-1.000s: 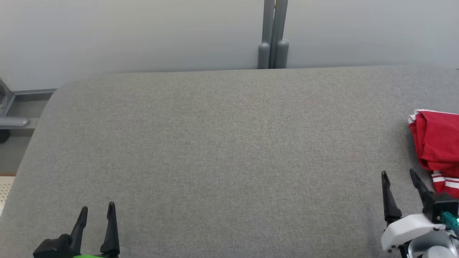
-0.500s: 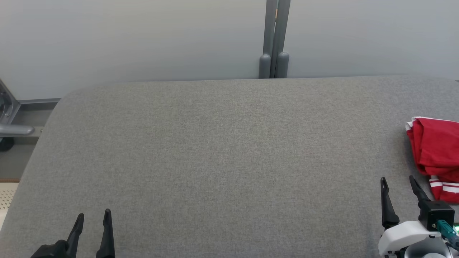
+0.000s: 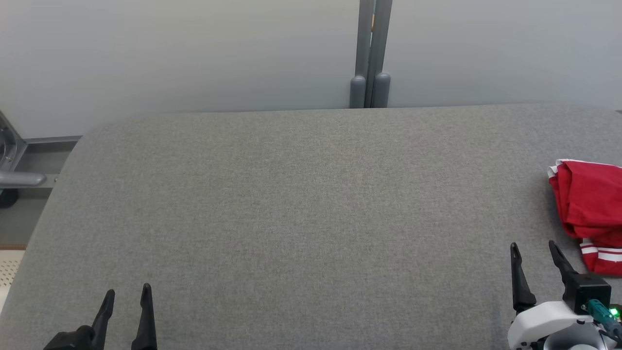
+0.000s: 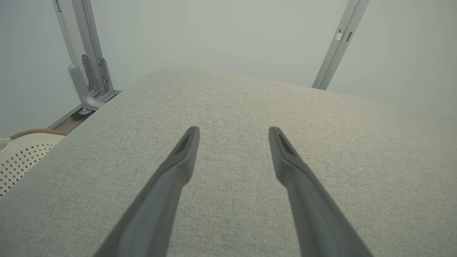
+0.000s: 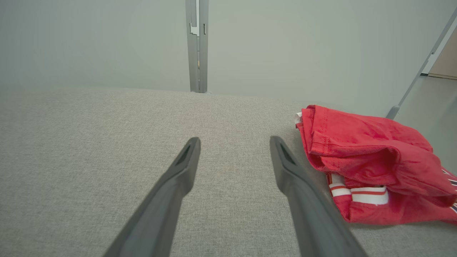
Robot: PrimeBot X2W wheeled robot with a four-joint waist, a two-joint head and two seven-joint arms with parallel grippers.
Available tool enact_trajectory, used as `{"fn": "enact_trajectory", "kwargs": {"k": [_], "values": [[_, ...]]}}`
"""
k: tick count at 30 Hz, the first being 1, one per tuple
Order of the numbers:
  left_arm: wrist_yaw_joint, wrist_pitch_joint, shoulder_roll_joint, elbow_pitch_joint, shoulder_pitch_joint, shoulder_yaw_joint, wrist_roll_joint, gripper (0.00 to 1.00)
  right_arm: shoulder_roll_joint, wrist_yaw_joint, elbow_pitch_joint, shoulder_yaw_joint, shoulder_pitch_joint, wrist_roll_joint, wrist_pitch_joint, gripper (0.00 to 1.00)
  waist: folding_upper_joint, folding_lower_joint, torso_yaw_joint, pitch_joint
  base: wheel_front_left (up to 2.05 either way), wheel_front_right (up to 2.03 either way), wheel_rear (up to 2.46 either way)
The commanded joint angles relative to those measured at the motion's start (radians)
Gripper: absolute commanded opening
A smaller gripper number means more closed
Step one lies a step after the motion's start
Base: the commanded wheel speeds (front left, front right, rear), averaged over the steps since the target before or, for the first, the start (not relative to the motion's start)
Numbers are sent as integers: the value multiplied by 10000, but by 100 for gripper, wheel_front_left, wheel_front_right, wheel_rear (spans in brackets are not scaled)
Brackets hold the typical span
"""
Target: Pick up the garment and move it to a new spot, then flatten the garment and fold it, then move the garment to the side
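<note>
The garment (image 3: 590, 204), red with white-striped trim, lies folded in a bundle at the right edge of the grey fabric bench (image 3: 311, 204), at about three o'clock in the head view. The right tool (image 3: 533, 244) sits just beside it, at the garment's seven o'clock, with its two fingers spread, holding nothing and clear of the cloth. The left tool (image 3: 129, 288) hovers well apart at the bench's seven o'clock, fingers likewise parted and empty. A grey post (image 3: 370, 53) stands at twelve o'clock behind the bench.

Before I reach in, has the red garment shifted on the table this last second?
No. The red garment sits as far from the grey post and the table's far edge as before; the head camera tilted.
</note>
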Motion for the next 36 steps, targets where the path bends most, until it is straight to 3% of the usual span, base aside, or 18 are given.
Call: {"fn": "enact_trajectory", "kwargs": {"k": [1, 19, 20, 28, 36], "values": [[-38, -43, -35, -4, -136, 49, 68, 100, -24, -12, 0, 2, -62, 88, -44, 100, 0, 0, -2, -4, 0, 0, 0], [-18, -7, -63, -6, -103, 34, 69, 100, -7, -1, -7, 5, -112, -25, -5, 100, 0, 0, -60, 49, 0, 0, 0], [-13, 33, -123, 134, 102, -8, 36, 0, 67, 2, 173, 19, 85, -17, 8, 0, 0, 0, -62, 50, 0, 0, 0], [-14, 169, -338, 486, 60, -10, -345, 0, 153, 2, 695, -68, 28, 414, 256, 0, 0, 0, -76, 63, 0, 0, 0], [-16, 570, -429, 384, -201, 132, -1683, 0, 131, 1, 577, 32, -122, 2248, 668, 0, 0, 0, -112, 92, 0, 0, 0]]}}
